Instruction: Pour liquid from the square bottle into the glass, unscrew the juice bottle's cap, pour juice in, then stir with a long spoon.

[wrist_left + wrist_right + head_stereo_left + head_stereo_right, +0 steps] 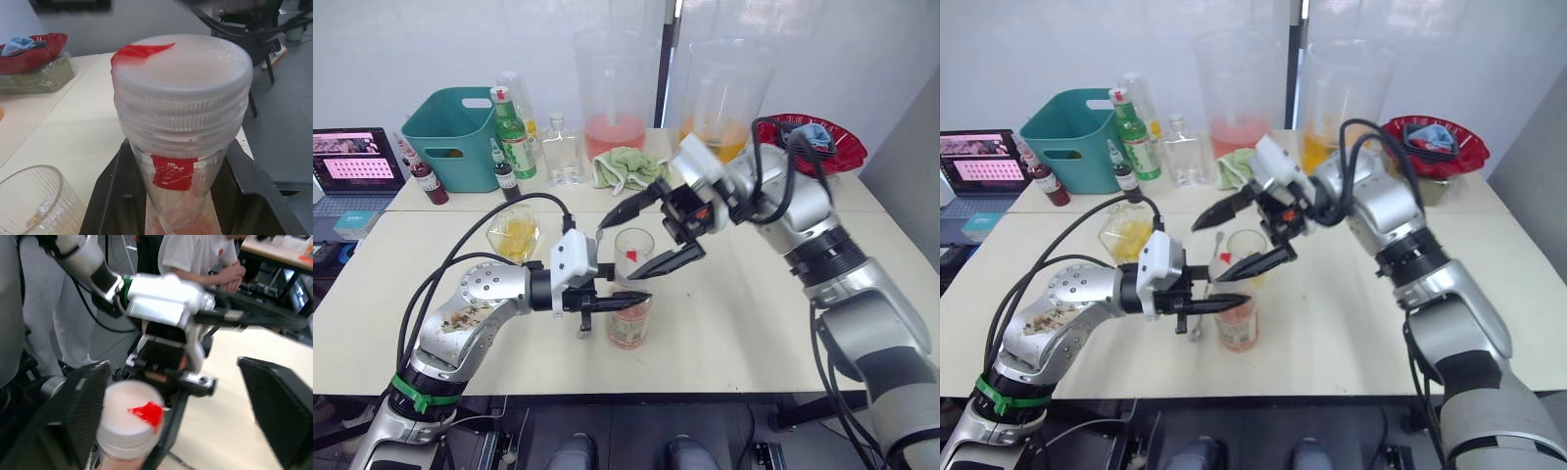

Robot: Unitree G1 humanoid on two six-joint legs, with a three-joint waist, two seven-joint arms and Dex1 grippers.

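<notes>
Currently the ribbed clear glass (516, 233) on the cream table (754, 323) holds yellowish liquid, so the square-bottle pour looks done. Just in front of it, the left gripper (628, 302) has its fingers closed around the clear plastic juice bottle with pinkish juice (630, 318), standing upright near the front edge. Its white ribbed screw cap with a red tag (182, 81) is on. Above it, the right gripper (644, 233) hangs spread wide, gripping nothing. Left to do: unscrewing, juice pour, stirring.
</notes>
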